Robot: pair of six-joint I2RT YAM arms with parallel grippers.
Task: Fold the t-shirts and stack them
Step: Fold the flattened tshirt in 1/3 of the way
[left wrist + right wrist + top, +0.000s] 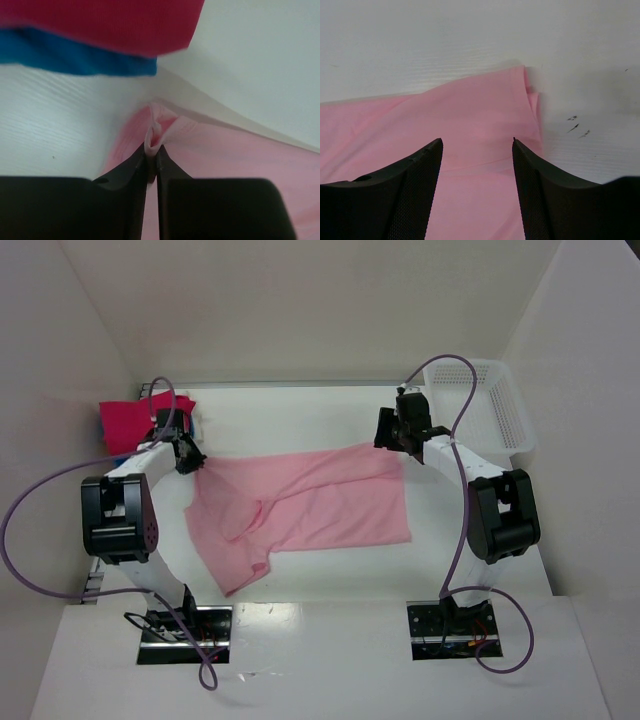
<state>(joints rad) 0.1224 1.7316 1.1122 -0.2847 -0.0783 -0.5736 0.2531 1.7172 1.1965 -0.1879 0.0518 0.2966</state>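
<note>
A light pink t-shirt [305,505] lies spread and rumpled across the middle of the table. My left gripper [190,458] is shut on a pinch of its far left edge [152,134]. My right gripper [392,435] is open above the shirt's far right corner [515,92], holding nothing. A folded magenta t-shirt [132,420] lies on a folded blue t-shirt [199,425] at the far left; both also show in the left wrist view, magenta [100,22] over blue [75,57].
A white mesh basket [495,405] stands at the far right by the right wall. White walls close the table on the left, back and right. Purple cables loop off both arms.
</note>
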